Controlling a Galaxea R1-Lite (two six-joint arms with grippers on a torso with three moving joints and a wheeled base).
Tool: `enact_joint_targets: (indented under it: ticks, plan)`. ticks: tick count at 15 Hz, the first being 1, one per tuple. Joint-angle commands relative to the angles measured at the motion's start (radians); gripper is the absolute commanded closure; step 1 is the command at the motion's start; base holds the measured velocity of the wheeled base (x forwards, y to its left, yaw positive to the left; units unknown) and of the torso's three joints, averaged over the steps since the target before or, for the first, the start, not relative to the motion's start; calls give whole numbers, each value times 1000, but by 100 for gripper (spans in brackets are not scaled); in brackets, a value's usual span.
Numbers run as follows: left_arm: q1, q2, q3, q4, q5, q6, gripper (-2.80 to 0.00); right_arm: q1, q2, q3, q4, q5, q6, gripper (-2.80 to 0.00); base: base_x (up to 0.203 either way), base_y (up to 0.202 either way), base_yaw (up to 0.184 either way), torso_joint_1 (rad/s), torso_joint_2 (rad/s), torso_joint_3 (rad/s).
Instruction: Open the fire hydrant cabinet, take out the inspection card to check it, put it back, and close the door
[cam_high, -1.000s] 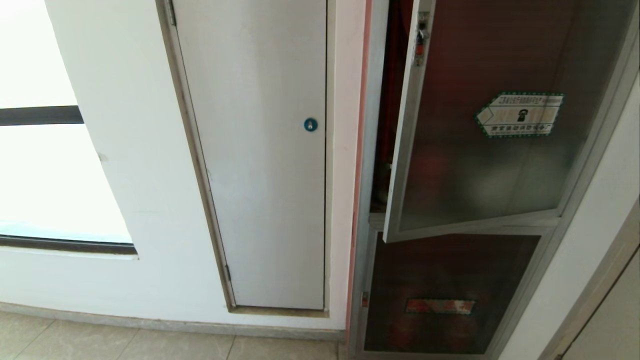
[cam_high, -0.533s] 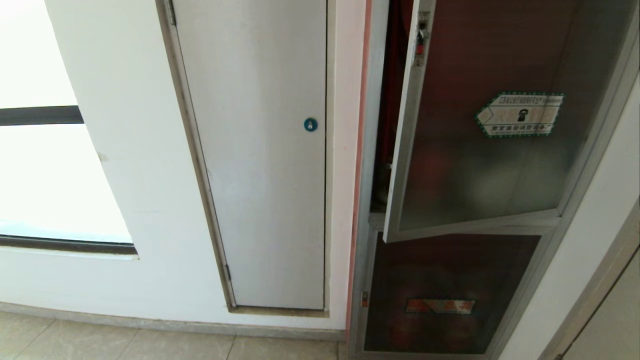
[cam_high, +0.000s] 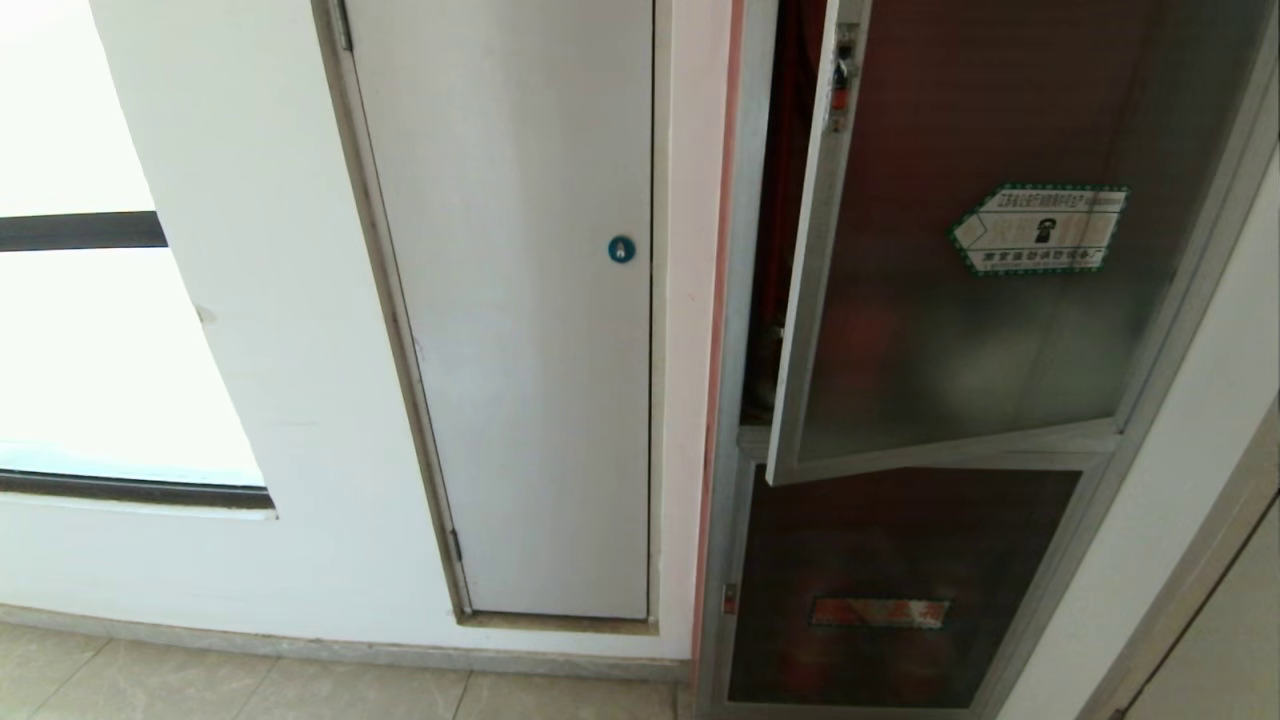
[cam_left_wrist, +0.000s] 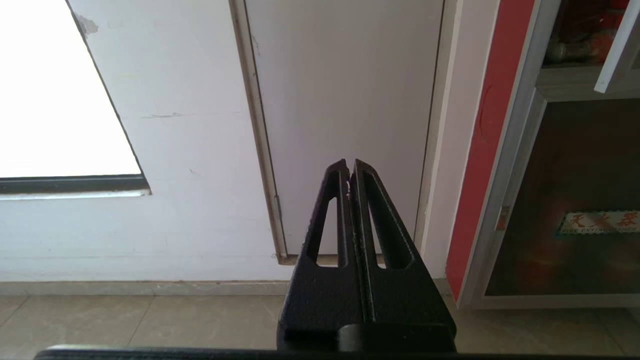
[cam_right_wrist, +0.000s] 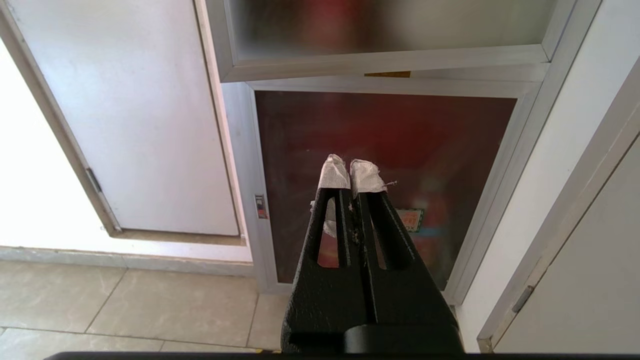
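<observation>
Standing ajar on its right-hand hinges, the aluminium-framed dark tinted glass door (cam_high: 960, 300) leaves only a narrow gap into the silver-framed, red-lined fire hydrant cabinet (cam_high: 775, 200), likely too slim to reach the inspection card, which no view shows. The head view alone shows the green-bordered hexagonal sticker (cam_high: 1040, 228) and latch; neither arm appears there. The wrist views show the left pincer (cam_left_wrist: 350, 167) and tape-tipped right pincer (cam_right_wrist: 350, 172) clenched and empty, well short of the door.
</observation>
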Motion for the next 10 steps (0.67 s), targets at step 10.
enact_joint_targets:
  ticks: [10]
  plan:
    - [0, 1, 28, -1, 0, 0, 0, 0, 0, 0, 0, 0, 0, 0, 0, 0, 0, 0, 0, 0]
